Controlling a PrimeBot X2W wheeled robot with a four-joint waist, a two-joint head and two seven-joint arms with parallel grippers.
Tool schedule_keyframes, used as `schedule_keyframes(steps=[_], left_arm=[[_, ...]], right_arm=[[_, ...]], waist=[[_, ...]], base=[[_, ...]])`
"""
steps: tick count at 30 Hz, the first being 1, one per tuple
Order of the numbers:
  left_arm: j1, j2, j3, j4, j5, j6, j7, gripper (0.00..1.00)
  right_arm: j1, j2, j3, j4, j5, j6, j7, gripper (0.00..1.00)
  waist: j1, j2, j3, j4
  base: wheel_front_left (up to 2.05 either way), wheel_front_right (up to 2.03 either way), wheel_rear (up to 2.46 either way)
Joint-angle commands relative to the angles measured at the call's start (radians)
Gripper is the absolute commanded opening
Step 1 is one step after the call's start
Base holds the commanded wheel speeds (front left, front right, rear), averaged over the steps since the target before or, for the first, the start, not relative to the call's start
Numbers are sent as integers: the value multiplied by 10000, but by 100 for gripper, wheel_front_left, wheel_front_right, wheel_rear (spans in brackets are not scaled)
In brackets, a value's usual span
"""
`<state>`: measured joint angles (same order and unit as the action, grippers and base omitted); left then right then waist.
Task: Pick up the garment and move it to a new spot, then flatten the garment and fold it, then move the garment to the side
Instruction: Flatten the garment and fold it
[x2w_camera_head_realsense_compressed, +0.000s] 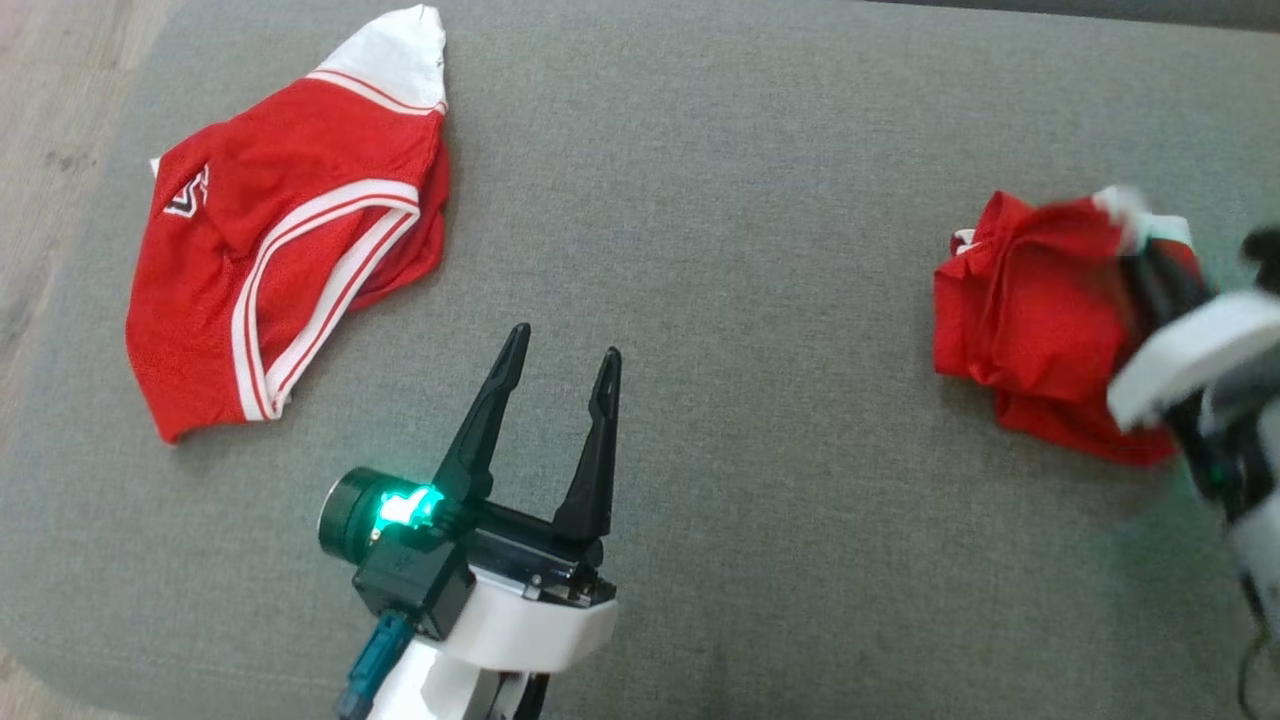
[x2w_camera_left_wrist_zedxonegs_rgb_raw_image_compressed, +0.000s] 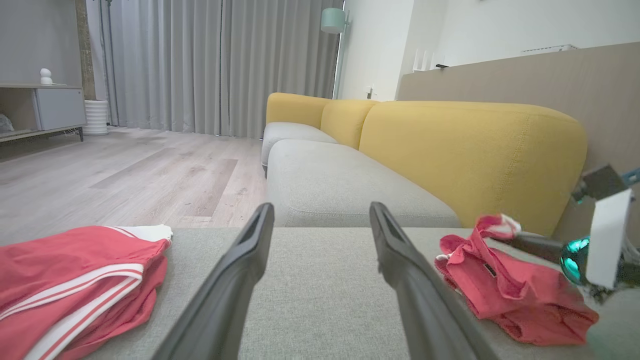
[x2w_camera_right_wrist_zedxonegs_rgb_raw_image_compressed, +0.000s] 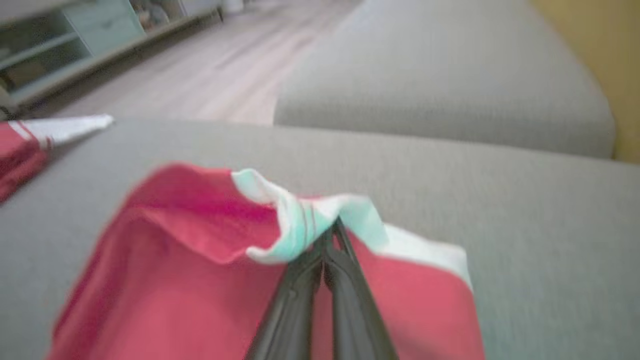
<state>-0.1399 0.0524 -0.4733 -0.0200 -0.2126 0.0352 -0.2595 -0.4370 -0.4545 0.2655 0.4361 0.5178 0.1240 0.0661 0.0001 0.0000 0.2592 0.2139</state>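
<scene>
L arm (x2w_camera_head_realsense_compressed: 520, 632) low w/ jaws apart, R arm (x2w_camera_head_realsense_compressed: 1192, 352) jaws pinched closed

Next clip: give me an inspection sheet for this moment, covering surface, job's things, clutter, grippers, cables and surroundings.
Surface: grey fabric cushion, no stains seen.
Job's things: crumpled red garment at the right; striped red garment lying flatter at the left.
Clutter: nothing seen.
Grippers: left gripper open, empty, over bare cushion; right gripper shut on the crumpled red garment's white trim.
Cables: teal connector under the left wrist; no loose cable seen on the cushion.
Surroundings: yellow sofa back, wooden floor, grey curtains.
</scene>
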Motion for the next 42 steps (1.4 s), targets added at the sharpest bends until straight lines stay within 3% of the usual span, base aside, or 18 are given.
schedule_keyframes(steps=[1,5,10,19,25,32,37,42], left_arm=[[-373,-22,239,-343,-74,48,-22,100],[-402,-22,205,-305,-112,77,-22,100],[-415,-22,213,-347,-129,119,-22,100],[-545,-22,142,-403,-222,111,-22,100],[-699,-22,112,-414,-263,163,-22,100],[-588,-22,213,-375,-281,190,-22,100],[-528,-22,225,-360,-290,189,-22,100],[-462,-22,286,-299,-264,150,-22,100]], right_arm=[[-488,-158,146,-348,132,67,-501,0],[-1151,36,421,84,131,67,-2302,0],[-938,294,639,684,52,67,-2911,0],[-137,1662,868,1433,-1433,67,-3253,0],[-83,2175,301,2220,-2447,67,-3274,0],[661,2608,-804,286,-3048,67,-3276,0],[1283,2893,-633,-72,-3061,67,-3277,0],[1267,3092,290,1204,-2553,67,-3277,0]], waist=[[-1,0,31,-1],[-1,0,67,-84],[-1,0,87,-231],[-1,0,492,-170],[-1,0,616,51],[-1,0,363,63],[-1,0,192,28],[-1,0,13,-79]], base=[[0,0,0],[0,0,0],[0,0,0],[0,0,0],[0,0,0],[0,0,0],[0,0,0],[0,0,0]])
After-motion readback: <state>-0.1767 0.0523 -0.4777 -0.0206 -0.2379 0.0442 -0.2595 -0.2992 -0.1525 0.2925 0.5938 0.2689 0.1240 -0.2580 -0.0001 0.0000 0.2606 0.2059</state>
